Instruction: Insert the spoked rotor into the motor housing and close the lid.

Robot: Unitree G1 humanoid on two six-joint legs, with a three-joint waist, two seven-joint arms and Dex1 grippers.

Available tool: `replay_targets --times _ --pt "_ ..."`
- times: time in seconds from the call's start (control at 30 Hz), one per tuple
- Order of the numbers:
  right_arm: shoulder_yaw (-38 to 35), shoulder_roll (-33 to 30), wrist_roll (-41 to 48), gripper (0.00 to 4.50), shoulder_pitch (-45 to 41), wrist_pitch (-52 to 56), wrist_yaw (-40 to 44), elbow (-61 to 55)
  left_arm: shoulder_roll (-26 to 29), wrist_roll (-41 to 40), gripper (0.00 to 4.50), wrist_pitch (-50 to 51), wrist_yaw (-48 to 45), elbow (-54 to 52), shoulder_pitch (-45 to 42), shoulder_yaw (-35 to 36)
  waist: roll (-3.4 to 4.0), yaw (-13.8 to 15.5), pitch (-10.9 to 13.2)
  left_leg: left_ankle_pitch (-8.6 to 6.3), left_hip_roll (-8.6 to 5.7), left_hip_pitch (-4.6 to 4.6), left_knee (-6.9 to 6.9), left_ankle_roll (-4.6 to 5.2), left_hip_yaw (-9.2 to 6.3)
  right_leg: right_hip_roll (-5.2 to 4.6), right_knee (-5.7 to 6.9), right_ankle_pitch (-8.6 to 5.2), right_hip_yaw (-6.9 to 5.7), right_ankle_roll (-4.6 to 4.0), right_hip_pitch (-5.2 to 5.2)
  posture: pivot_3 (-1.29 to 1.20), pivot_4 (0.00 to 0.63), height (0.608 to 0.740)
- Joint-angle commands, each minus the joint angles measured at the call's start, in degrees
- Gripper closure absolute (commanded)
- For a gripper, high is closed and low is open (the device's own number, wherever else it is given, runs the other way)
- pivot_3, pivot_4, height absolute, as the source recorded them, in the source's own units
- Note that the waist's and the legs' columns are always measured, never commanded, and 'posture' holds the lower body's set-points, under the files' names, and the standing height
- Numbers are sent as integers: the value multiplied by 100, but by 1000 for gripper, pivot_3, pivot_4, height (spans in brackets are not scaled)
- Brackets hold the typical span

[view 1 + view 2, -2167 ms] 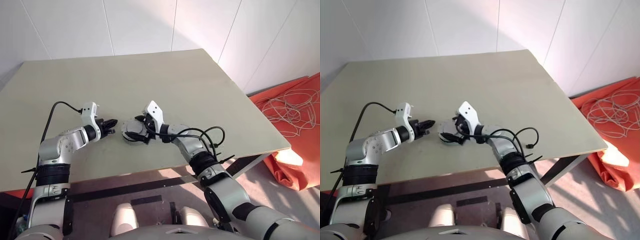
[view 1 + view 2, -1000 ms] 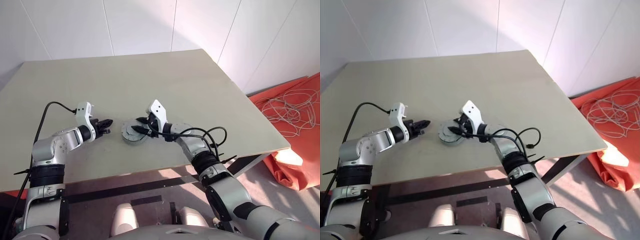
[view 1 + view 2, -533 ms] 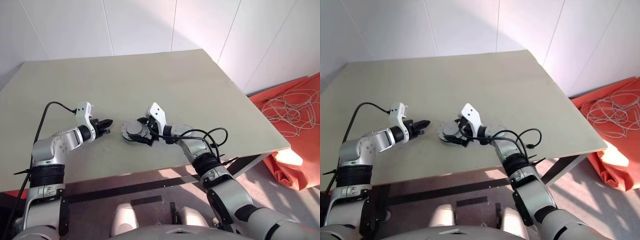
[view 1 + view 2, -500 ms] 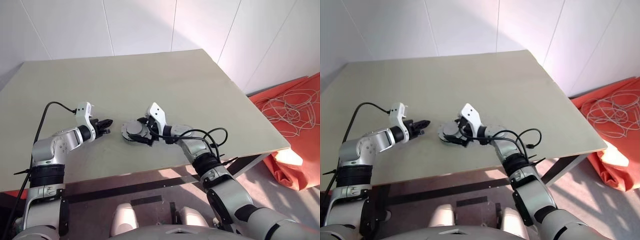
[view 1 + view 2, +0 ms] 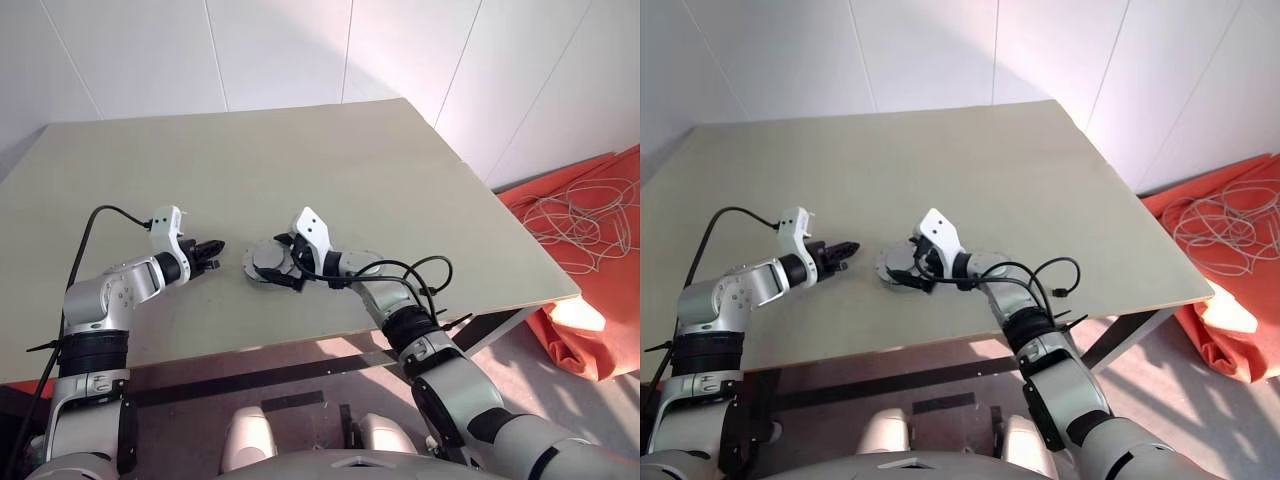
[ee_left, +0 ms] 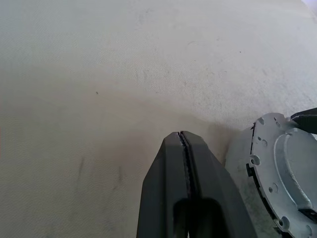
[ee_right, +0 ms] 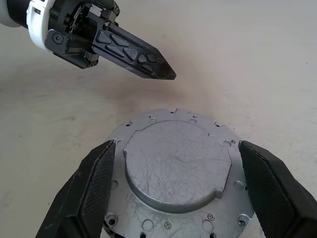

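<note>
Lid [image 7: 177,166] sits flat on the housing [image 5: 266,268] near the front middle of the table [image 5: 300,160], and our right gripper [image 7: 173,193] has its two fingers spread wide on either side of it, not holding it. Our left gripper [image 6: 184,158] is squeezed shut on nothing, with its tip just beside the housing (we cannot see the rotor, so we guess it is inside). If we pull the right arm back crooked, a finger could bump the rim and slide the housing or tip the lid, and the left tip is close enough to knock it too; nothing else is on the table, only orange cloth [image 5: 600,260] and pale cords [image 5: 585,215] on the floor far off to the right.
</note>
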Motion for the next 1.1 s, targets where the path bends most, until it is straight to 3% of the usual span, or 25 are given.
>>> replay_targets --times 0.03,0.97,1.1 --pt "63 -48 -129 16 -88 -48 -47 177 90 -32 4500 -87 -10 -71 -68 109 0 0 0 0 0 2 0 0 0 0 0 0 0 0 2 0 0 740" --pt "210 -205 -280 16 -161 -136 -7 292 82 -4 4500 -140 24 4 -103 130 0 2 0 -1 -1 18 -3 1 2 0 -2 -1 3 1 16 0 0 740" --pt "211 -207 -278 932 -163 -111 16 286 90 -4 4500 -149 27 18 -105 138 1 4 0 -1 -1 18 -4 1 2 0 -2 -1 3 1 16 0 0 740"
